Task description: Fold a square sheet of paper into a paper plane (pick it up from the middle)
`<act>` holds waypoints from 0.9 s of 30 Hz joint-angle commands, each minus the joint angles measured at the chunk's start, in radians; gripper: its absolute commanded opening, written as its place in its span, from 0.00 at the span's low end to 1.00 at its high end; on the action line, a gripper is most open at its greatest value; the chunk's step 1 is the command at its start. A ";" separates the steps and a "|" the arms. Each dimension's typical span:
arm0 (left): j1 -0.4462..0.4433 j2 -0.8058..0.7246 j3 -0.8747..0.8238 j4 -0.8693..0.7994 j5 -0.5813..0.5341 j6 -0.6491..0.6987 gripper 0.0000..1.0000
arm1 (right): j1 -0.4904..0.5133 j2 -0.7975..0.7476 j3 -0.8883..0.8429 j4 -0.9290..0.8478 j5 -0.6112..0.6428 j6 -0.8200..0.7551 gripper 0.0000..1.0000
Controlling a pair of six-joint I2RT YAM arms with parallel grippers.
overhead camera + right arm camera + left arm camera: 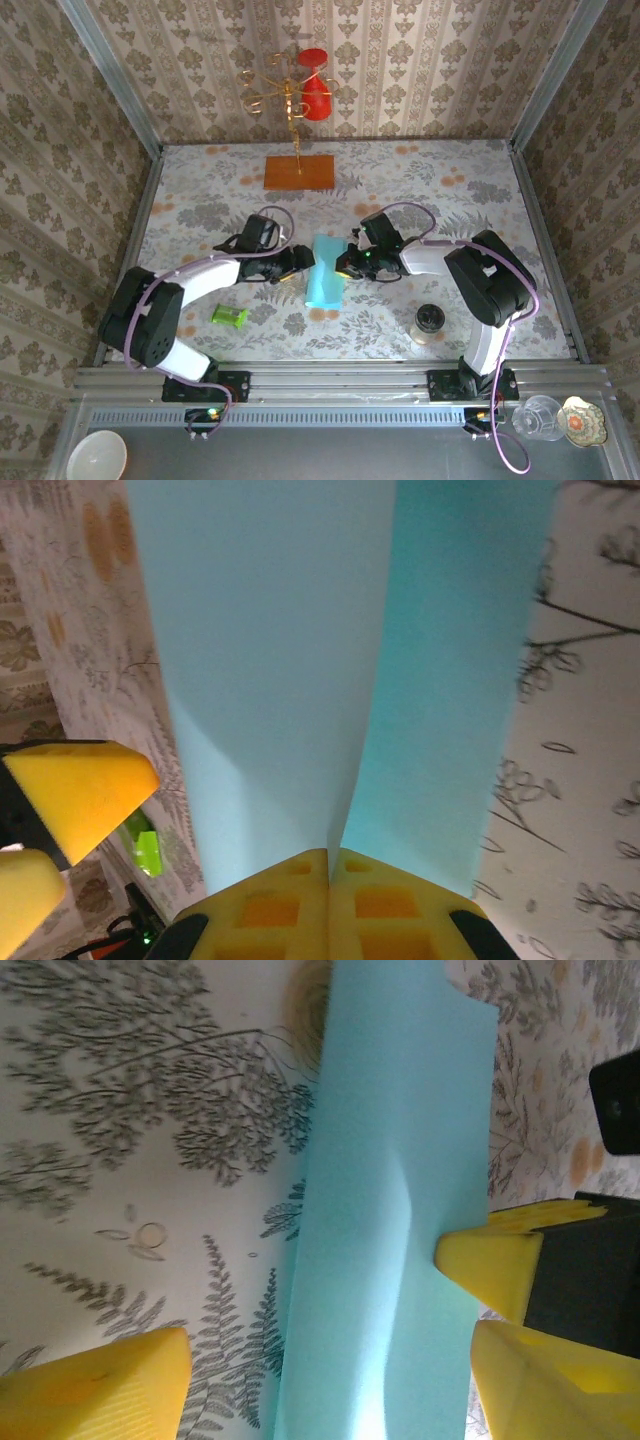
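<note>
Pinches the folded blue paper (270, 660) tight with the right gripper (328, 865). Holds the left gripper (330, 1345) wide, one finger each side of the paper, over the flowery table (150, 1160).

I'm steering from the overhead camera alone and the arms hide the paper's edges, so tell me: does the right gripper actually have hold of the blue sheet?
Observer: Yes. On the right wrist view the right gripper is shut on the sheet of paper, with a crease running straight into its closed fingertips.
Operator: And the left one?
Observer: On the left wrist view the left gripper is open, with the sheet lying between its two fingers.
Operator: Is the sheet flat?
Observer: No. The left wrist view shows a soft buckle near the sheet's middle.
</note>
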 commanded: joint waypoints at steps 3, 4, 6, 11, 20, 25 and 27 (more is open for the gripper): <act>-0.035 0.053 0.083 -0.090 -0.059 0.066 0.64 | -0.004 0.005 -0.001 0.020 0.035 0.015 0.01; -0.038 0.065 0.094 -0.102 -0.062 0.074 0.63 | -0.004 0.006 0.001 0.016 0.036 0.011 0.02; -0.042 0.086 0.111 -0.117 -0.065 0.085 0.60 | -0.004 0.008 0.005 0.015 0.035 0.011 0.02; -0.051 0.136 0.155 -0.127 -0.038 0.102 0.57 | -0.004 0.026 0.017 0.010 0.022 0.010 0.03; -0.075 0.229 0.235 -0.201 -0.056 0.103 0.51 | -0.005 0.032 0.029 0.005 0.007 0.016 0.05; -0.086 0.266 0.255 -0.258 -0.106 0.103 0.43 | -0.017 0.008 0.030 -0.030 0.021 0.011 0.11; -0.089 0.276 0.258 -0.281 -0.135 0.108 0.41 | -0.027 -0.025 0.025 -0.066 0.056 -0.001 0.15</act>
